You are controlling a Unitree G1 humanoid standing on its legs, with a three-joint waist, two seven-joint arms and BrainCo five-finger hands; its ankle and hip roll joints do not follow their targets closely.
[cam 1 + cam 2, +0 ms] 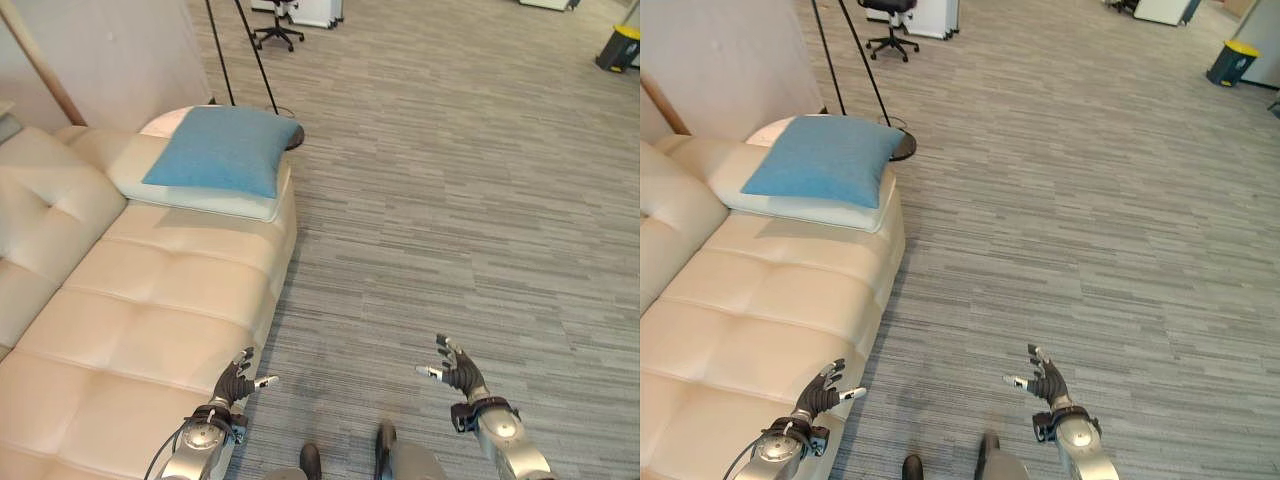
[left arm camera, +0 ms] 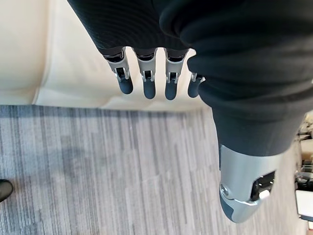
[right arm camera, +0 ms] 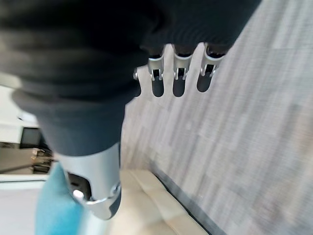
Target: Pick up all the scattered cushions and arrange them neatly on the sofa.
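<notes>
One cushion is seen at the far end of the cream sofa [image 1: 150, 300], well ahead of the left hand [image 1: 236, 381] and to its left: a blue cushion [image 1: 225, 148] lies on the sofa's pale armrest [image 1: 195, 198], set slightly askew. A whitish rounded shape behind the cushion cannot be identified. The left hand is held just above the sofa's front edge, fingers straight and spread, nothing grasped. The right hand [image 1: 456, 369] is held over the grey striped carpet [image 1: 450, 200], well apart from the sofa, fingers likewise extended and empty. Far beyond both hands, one office chair [image 1: 277, 22] and one yellow-lidded bin [image 1: 620, 47] are seen. No writing can be read.
</notes>
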